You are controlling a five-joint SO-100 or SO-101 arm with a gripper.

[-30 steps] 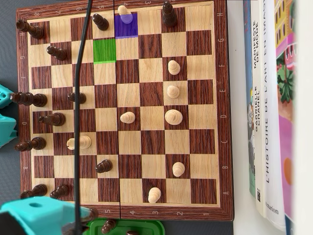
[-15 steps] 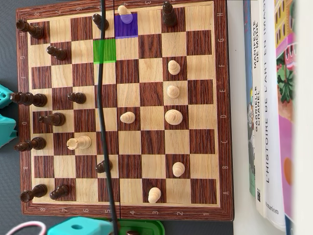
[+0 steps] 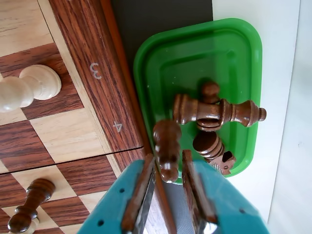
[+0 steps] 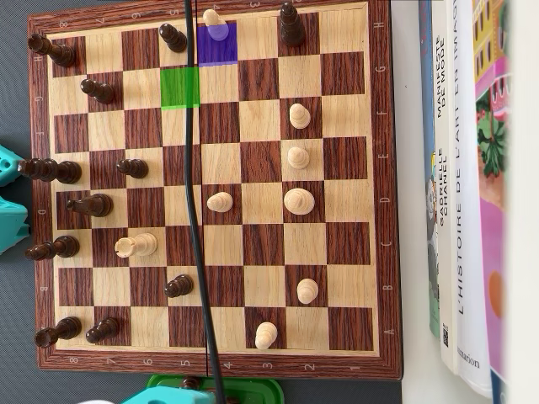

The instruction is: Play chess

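Over the green tray [image 3: 243, 53] beside the chessboard [image 3: 102, 83]: hand [image 3: 169, 168] grasping one dark pawn [image 3: 166, 141], three captured dark pieces [image 3: 214, 112] already deposited; capture nearly stowed, release outstanding, game mid-course.

wrist cam rides close behind the jaws, facing down on green tray [image 3: 243, 58] and chessboard [image 3: 73, 131] edge. overhead cam high, straight down over full chessboard [image 4: 210, 189]; both share tray [image 4: 261, 389].

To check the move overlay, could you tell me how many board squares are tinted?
2: a blue square in the overhead view's top row, under a light piece; an empty green square diagonally below-left of it. None seem hidden.
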